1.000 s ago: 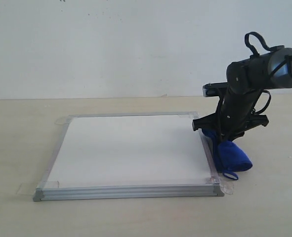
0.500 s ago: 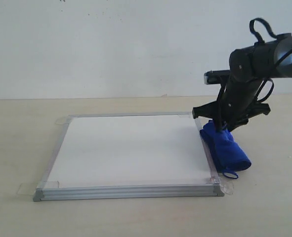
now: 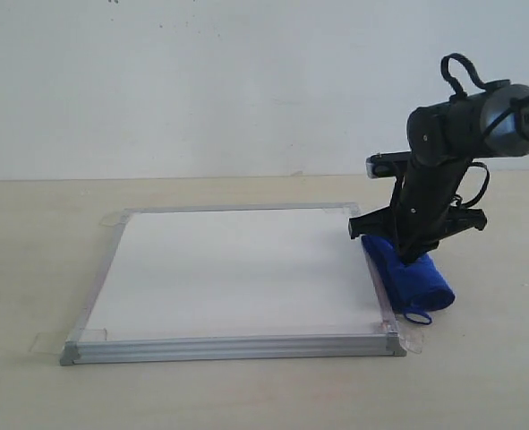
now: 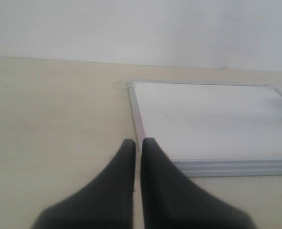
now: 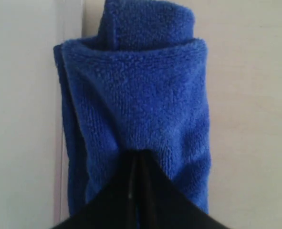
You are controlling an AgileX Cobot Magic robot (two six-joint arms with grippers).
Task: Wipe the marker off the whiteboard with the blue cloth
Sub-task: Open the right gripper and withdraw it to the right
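Note:
The whiteboard [image 3: 237, 269] lies flat on the table, and its white surface shows no marker lines in any view. The blue cloth [image 3: 418, 281] lies bunched along the board's right edge, its small loop [image 3: 416, 316] towards the front. My right gripper [image 3: 405, 256] points down onto the cloth's back end. In the right wrist view its fingers are pressed together into the cloth [image 5: 141, 95], shut but not holding it, with the board [image 5: 21, 119] beside it. My left gripper [image 4: 138, 141] is shut and empty, near the board's [image 4: 212, 119] corner. It is outside the exterior view.
Clear tape tabs [image 3: 49, 342] hold the board's corners to the beige table [image 3: 31, 260]. A plain white wall [image 3: 201, 81] stands behind. The right arm's black body [image 3: 452, 134] rises above the cloth at the right side.
Half a second ago the right gripper held the cloth's back end raised. It has come back down and slightly left, and the cloth lies lower beside the board's edge. Board unchanged.

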